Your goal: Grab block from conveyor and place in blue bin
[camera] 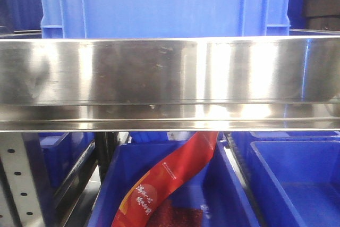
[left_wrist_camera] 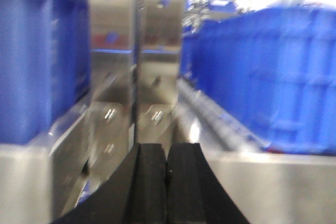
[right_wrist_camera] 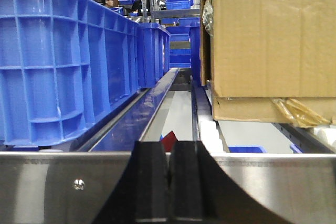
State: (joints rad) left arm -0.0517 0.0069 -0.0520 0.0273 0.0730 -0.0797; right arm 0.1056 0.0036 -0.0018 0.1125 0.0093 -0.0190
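The green block is not in view in any frame. The dark conveyor belt with its red strip is not in view either. My left gripper (left_wrist_camera: 167, 179) is shut with nothing between its black pads, low in front of a steel frame. My right gripper (right_wrist_camera: 169, 182) is also shut and empty, behind a steel rail (right_wrist_camera: 63, 182). A large blue bin (camera: 164, 3) stands behind the steel rail (camera: 170, 78) in the front view. An open blue bin (camera: 228, 195) sits below that rail.
A red printed bag (camera: 170, 179) lies in the lower blue bin, with another blue bin (camera: 297, 179) to its right. Blue crates (right_wrist_camera: 58, 61) line the left of the right wrist view and a cardboard box (right_wrist_camera: 273, 40) the right. Blue crates (left_wrist_camera: 273, 77) flank the blurred left wrist view.
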